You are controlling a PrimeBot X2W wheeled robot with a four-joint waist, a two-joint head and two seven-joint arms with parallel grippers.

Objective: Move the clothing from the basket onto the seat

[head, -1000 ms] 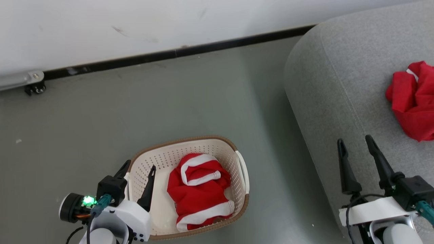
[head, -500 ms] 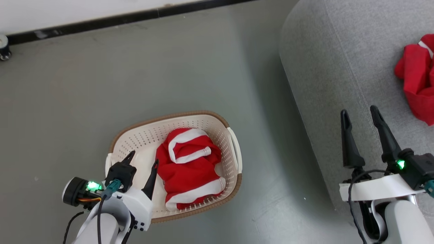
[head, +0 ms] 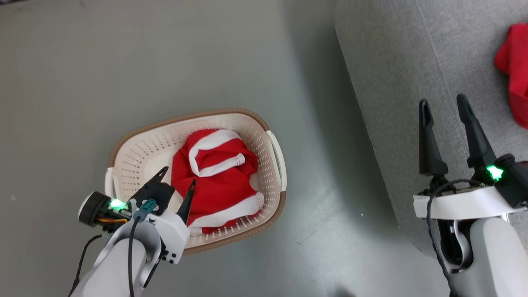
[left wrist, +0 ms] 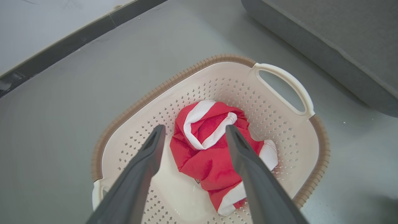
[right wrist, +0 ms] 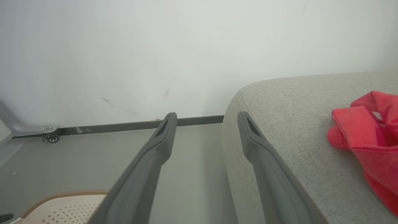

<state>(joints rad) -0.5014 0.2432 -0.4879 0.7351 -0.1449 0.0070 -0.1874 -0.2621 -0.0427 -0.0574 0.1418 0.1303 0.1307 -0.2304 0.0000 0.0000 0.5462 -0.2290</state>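
Left gripper (head: 179,175), fingers spread and empty, hangs over the basket (head: 181,116) at 7 o'clock in the head view. One finger hides part of the red clothing (head: 214,173) bunched inside, which lies at 3 o'clock from the tips. Right gripper (head: 442,100), likewise spread, stands over the grey seat (head: 396,62) at 4 o'clock. Basket rests on grey-green floor (head: 123,62). A second red garment (head: 515,66) lies on the seat at 3 o'clock, cut off by the frame. White wall (right wrist: 155,46) and dark baseboard (right wrist: 124,126) beyond.
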